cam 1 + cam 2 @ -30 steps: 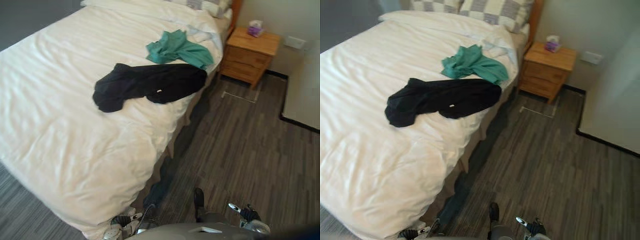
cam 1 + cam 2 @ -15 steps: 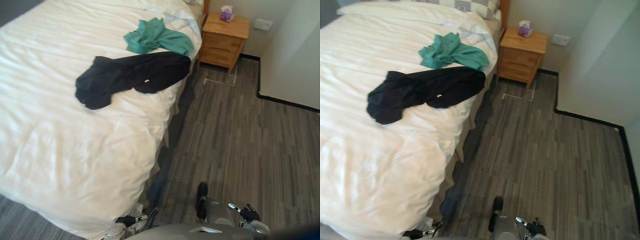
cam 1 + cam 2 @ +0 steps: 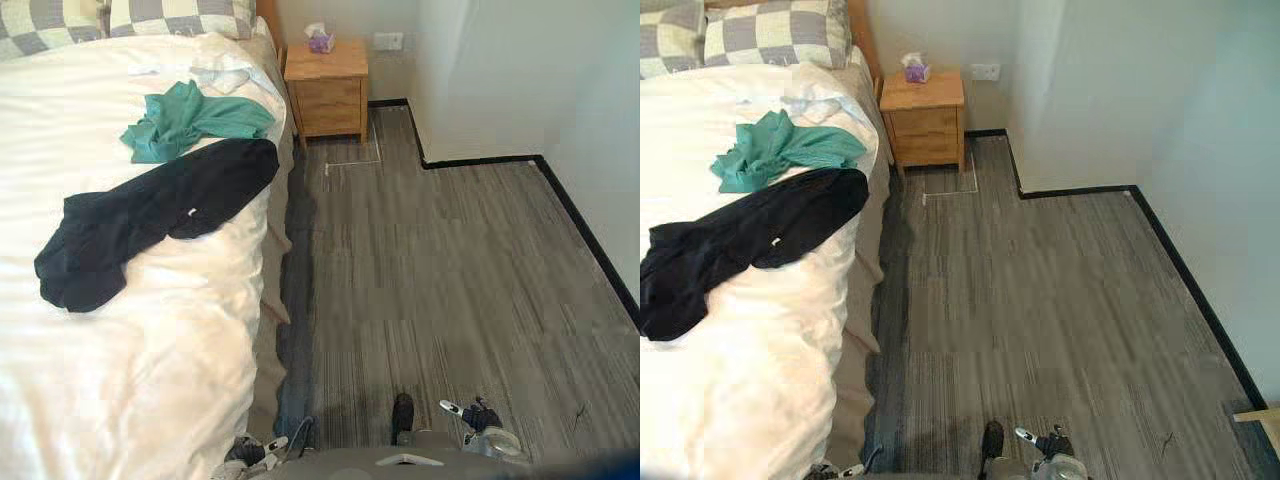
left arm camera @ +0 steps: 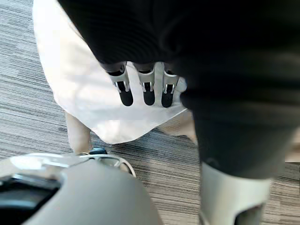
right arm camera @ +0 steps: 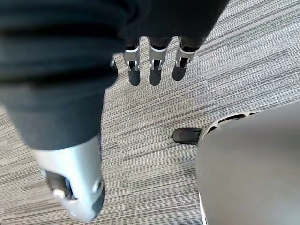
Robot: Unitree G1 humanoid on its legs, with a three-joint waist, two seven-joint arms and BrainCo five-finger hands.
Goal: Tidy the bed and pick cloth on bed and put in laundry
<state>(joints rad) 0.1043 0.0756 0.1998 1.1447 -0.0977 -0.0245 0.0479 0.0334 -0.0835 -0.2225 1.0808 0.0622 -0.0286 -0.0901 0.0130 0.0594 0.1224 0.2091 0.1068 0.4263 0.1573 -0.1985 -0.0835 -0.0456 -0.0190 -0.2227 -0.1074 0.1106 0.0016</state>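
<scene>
Grey plank floor (image 3: 450, 260) took up most of what we saw, with the white bed (image 3: 150, 380) down our left side and a wooden nightstand (image 3: 327, 85) at its head. And the clothes were untouched. The black garment (image 3: 150, 215) lay on the duvet ahead and to our left, its long axis slanting from the near left up to the bed's floor-side edge. The green garment (image 3: 185, 118) was bunched just beyond it. Our left hand (image 4: 149, 89) hung low beside the bed's near corner, fingers straight and empty. Our right hand (image 5: 154, 70) hung the same way over bare floor. So we judged the left the nearer one, though well short of the cloth. Against half a second ago the whole picture had swung: the camera had turned, more wall and floor came in, and both garments kept their places on the duvet.
</scene>
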